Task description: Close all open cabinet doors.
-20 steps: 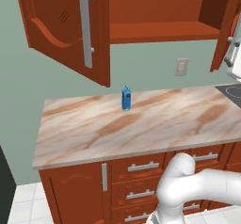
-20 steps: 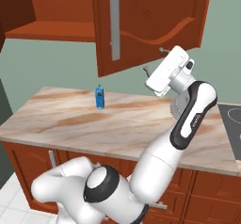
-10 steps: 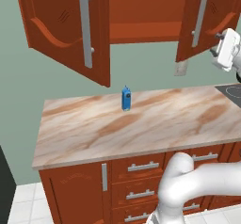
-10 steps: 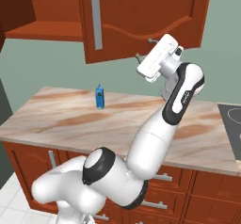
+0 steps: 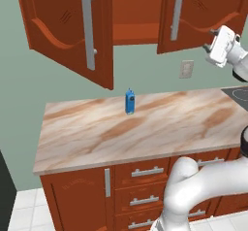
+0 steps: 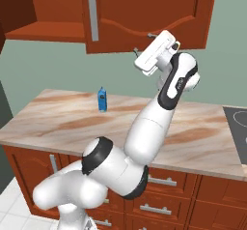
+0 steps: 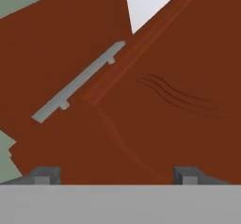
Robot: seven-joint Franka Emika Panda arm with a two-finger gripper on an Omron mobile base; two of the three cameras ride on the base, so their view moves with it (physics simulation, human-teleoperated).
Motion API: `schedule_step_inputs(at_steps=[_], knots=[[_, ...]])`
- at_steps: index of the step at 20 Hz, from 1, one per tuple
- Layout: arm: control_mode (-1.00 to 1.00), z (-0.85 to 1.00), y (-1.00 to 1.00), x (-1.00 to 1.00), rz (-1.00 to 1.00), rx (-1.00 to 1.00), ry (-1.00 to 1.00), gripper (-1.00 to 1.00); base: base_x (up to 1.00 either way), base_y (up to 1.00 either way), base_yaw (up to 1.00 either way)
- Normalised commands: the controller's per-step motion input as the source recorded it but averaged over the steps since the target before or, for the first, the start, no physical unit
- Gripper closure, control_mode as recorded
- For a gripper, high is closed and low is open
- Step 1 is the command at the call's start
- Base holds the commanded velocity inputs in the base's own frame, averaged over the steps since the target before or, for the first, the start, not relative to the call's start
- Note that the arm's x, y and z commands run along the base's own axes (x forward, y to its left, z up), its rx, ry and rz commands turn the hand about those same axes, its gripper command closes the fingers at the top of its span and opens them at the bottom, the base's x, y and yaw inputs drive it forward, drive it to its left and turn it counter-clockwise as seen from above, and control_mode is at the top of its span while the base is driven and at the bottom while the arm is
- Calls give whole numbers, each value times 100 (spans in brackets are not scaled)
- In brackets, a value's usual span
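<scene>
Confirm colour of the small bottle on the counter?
Blue: the small bottle stands upright on the marbled counter. Clearest in the left base view.
</scene>
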Motion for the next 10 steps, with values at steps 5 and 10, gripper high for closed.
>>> schedule_step_inputs(at_steps=[5, 10], knots=[[-100, 0, 47, 63, -18, -9, 4, -100, 0, 0, 0], [-100, 1, 49, 67, -22, -10, 7, -100, 0, 0, 0]])
